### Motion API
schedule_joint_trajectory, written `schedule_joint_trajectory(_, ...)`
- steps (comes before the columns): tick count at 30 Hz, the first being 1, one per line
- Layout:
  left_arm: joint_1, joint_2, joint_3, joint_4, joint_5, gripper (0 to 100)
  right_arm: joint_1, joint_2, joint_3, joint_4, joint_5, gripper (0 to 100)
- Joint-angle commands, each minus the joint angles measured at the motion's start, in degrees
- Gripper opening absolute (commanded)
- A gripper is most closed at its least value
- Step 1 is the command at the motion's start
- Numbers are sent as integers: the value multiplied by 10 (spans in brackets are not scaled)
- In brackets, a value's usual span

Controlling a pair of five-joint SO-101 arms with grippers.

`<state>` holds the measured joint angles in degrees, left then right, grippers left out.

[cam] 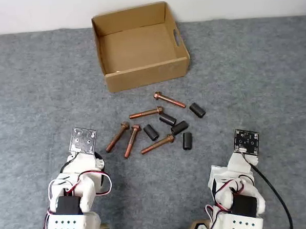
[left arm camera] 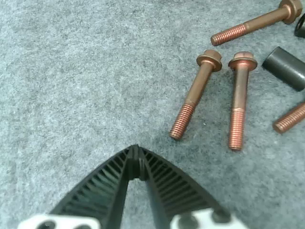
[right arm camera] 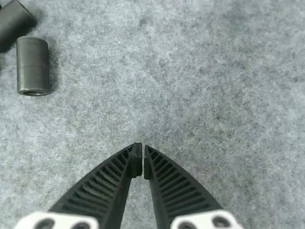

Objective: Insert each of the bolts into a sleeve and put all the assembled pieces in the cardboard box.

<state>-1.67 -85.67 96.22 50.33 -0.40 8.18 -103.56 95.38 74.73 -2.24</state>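
Observation:
Several copper bolts (cam: 146, 113) and several short black sleeves (cam: 167, 119) lie loose on the grey mat, in front of the open cardboard box (cam: 105, 26). No bolt sits in a sleeve. My left gripper (left arm camera: 137, 152) is shut with nothing in it and hovers low over bare mat. Two bolts (left arm camera: 198, 93) (left arm camera: 238, 100) lie side by side just ahead of it, a sleeve (left arm camera: 286, 67) beyond them. My right gripper (right arm camera: 139, 155) is also shut and holds nothing. One sleeve (right arm camera: 33, 66) lies ahead of it and off to one side.
Both arms sit at the table's near edge, the left arm (cam: 77, 185) and the right arm (cam: 236, 187). The grey mat (cam: 33, 90) runs open on either side of the parts cluster. A white wall edge lies behind the box.

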Motion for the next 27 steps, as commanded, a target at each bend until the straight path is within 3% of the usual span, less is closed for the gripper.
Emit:
schedule_joint_trajectory(1, -3, -5, -2, -15, -4, 6, 4, -3, 11, 1, 4, 9)
schedule_joint_trajectory(8, -3, -5, -2, -15, -4, 6, 7, -4, -5, -2, 20, 9)
schedule_joint_trajectory(11, -3, -5, -2, -15, -4, 6, 24, -4, -65, -25, 78, 9)
schedule_joint_trajectory(17, -3, -5, -2, -15, -4, 6, 5, 28, -227, -47, 100, 8)
schedule_joint_trajectory(21, -3, -5, -2, -15, -4, 6, -15, 163, -327, -51, 115, 8)
schedule_joint_trajectory(27, -3, -5, -2, -15, -4, 6, -23, 500, -539, -44, 117, 8)
